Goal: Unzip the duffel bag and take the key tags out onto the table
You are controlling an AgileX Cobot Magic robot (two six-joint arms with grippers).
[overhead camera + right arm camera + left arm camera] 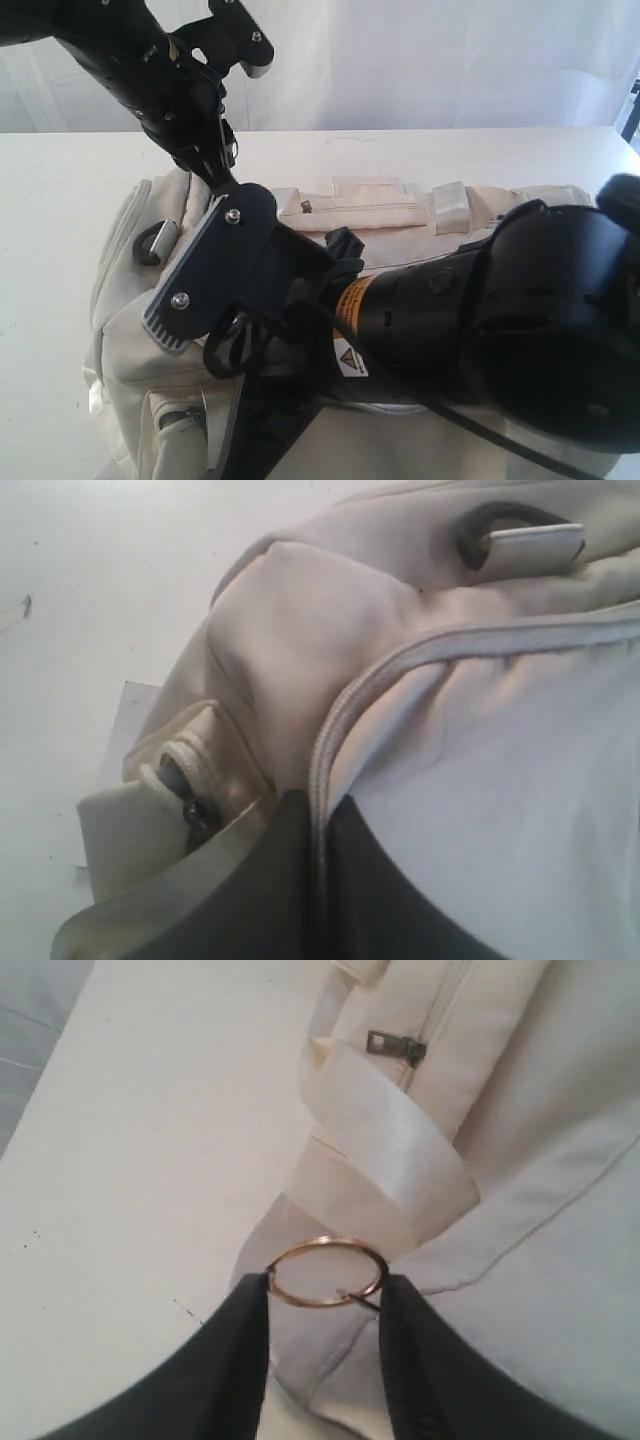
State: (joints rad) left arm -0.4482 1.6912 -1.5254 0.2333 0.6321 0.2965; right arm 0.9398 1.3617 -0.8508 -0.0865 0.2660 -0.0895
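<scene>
Now, left gripper (325,1290): clamped on a metal ring (330,1242) at the bag's end, both fingertips (255,1305) touching it.
Right gripper (320,805): pinched tight on the piping (332,735) along the bag's edge.
Duffel bag (370,212): lying on the table (60,200), cream, beneath both arms.
Webbing handle (390,1150): looped just beside the ring.
Zipper pull (395,1047): small, dark, flat against a seam.

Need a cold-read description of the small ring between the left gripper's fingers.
Start at the cream duffel bag on the white table, then go to the end where the left gripper hangs beside a looped webbing handle. Between the black fingers sits a thin metal ring. It is the only round, gold-coloured thing there, unlike the dark flat zipper pull.
</scene>
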